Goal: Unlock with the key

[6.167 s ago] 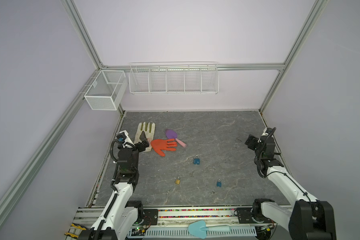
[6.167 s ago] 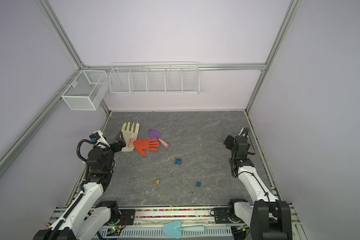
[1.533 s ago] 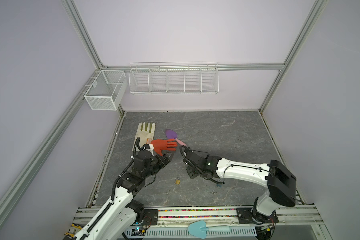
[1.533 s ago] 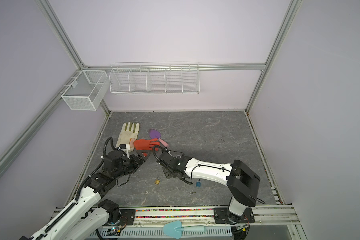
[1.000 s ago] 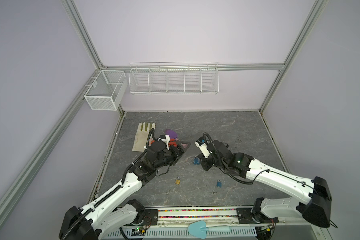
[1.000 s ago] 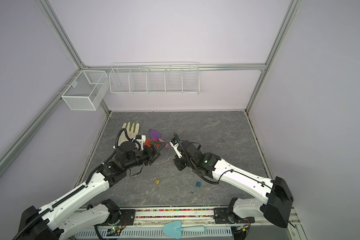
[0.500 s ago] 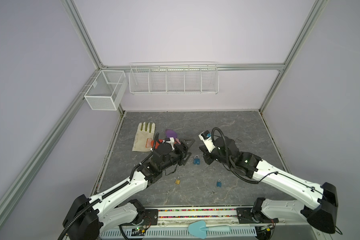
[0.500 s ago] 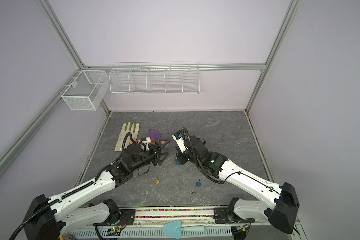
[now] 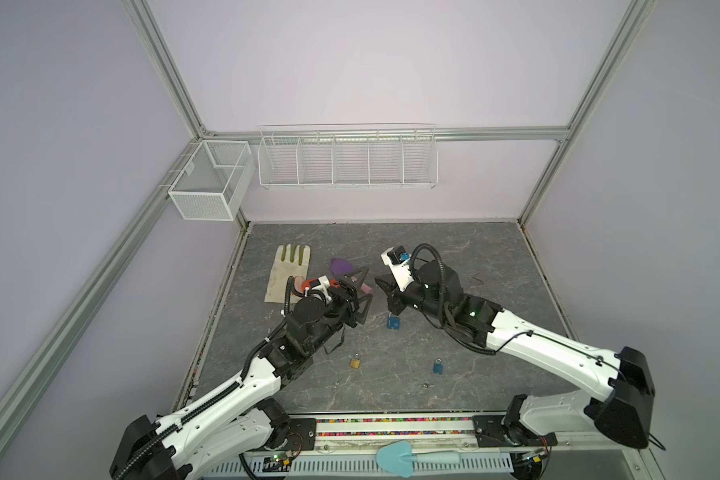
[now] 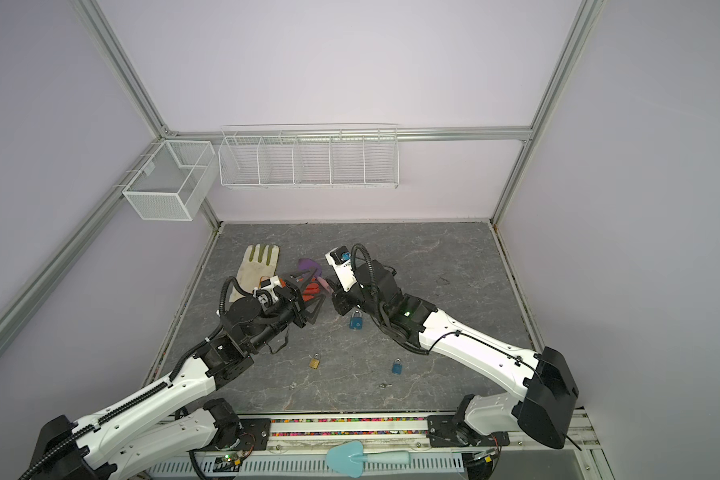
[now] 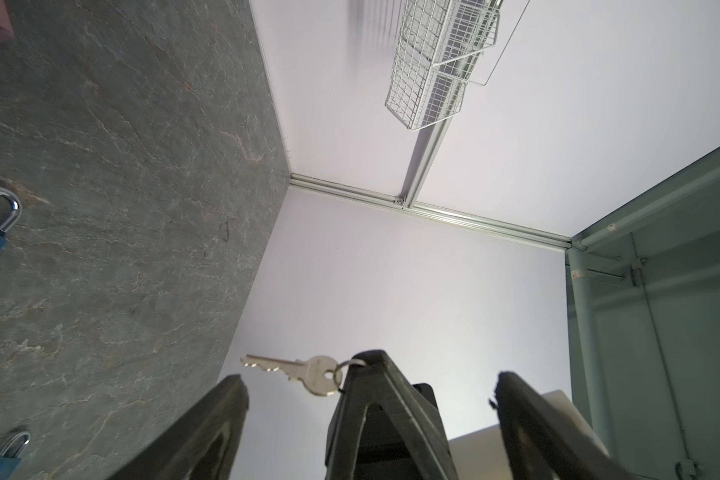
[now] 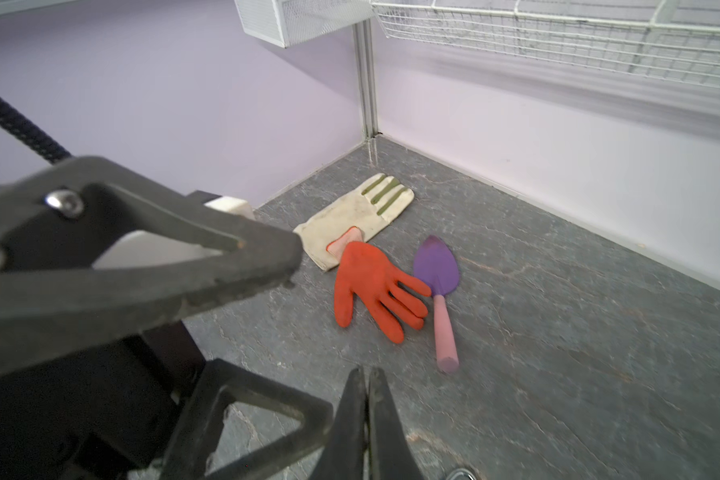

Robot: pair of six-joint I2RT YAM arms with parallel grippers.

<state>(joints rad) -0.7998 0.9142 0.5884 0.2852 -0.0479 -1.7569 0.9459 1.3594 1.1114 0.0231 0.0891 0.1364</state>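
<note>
the right claw (image 12: 365, 376) was pinched shut, holding the key (image 11: 304, 374) by its ring (image 11: 350, 363). the key hung in the air between the wide-open, empty fingers of the left claw (image 9: 366, 293), above the bench (image 9: 454, 249) and near the blue lock (image 9: 393, 323). the handover probably wanted the left claw closing flat on the key's head, blade left free, before the ring was let go.

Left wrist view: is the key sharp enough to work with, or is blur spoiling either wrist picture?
Left wrist view: key crisp against the pale wall, wire rack partly smeared by motion. Right wrist view: orange glove and purple trowel sharp, the rack streaked, the left hand close up and slightly soft.
</note>
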